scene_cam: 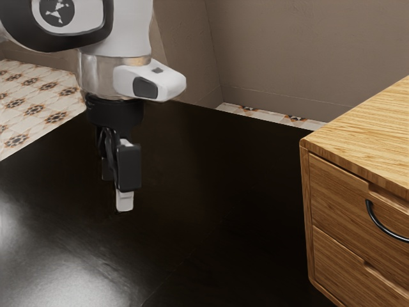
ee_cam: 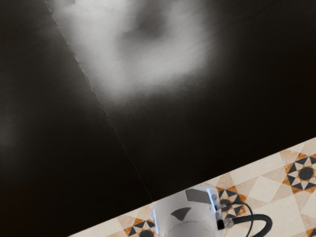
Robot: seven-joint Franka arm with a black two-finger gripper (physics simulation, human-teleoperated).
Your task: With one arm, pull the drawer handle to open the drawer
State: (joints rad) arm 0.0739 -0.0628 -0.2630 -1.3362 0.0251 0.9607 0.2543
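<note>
claw (scene_cam: 116,192) released and empty, hanging above the dark desk (scene_cam: 211,211), well apart from drawer (scene_cam: 345,204) and its black handle (scene_cam: 383,225).

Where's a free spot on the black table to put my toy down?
The dark table is bare between the pincer and the wooden cabinet, and from the pincer out to the tiled floor. It only gets crowded by the cabinet front, where the drawer handle sticks out.

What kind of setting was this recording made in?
Probably a simulated room in a home. A wooden drawer cabinet stands on a dark table. Patterned floor tiles and plain beige walls lie beyond it.
</note>
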